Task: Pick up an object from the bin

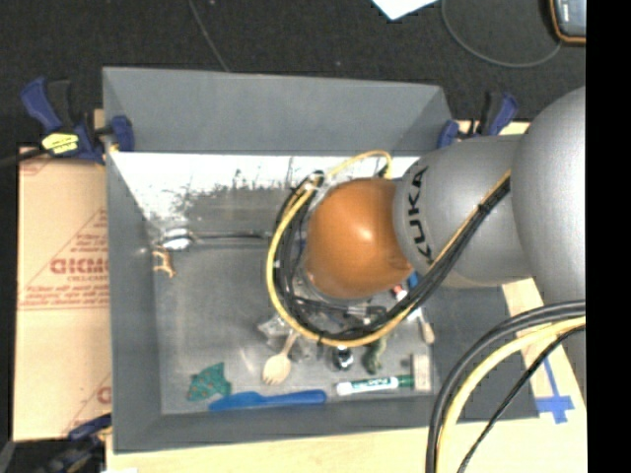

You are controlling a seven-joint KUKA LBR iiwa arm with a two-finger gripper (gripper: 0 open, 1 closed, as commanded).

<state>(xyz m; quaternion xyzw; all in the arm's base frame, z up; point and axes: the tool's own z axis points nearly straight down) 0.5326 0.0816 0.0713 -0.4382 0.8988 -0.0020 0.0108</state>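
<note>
The tool [332,337] is sitting low in the grey metal bin [133,294], tucked under the arm's rounded orange cover [353,236] and a loop of yellow and black cables [279,254]. With those parts lying over it, I cannot tell whether it is standing wide or narrow, or whether anything is sitting in it. It is hanging over the front middle of the bin floor, above a small clutter of loose things, so no single thing can be marked out as the one being picked.

Nearest on the left, a cream spoon-shaped piece [278,365] is poking out from under the cables, its rounded end pointing toward the front wall. Just above that, a small pale crumpled scrap [270,328] is lying beside the cable loop. Just in front of the tool, a white marker with a green label [375,385] is lying flat along the front wall, and a small pale block [422,371] is resting at the marker's right end.

Further left along the same wall, a long blue stick-shaped thing [266,399] is lying flat, with a teal crumpled piece [208,382] touching its left end. Well apart from all this, near the back left of the floor, a metal spoon [177,236] is lying with its thin handle running right toward the cables, and a tiny orange bit [162,262] is sitting just in front of its bowl.
</note>
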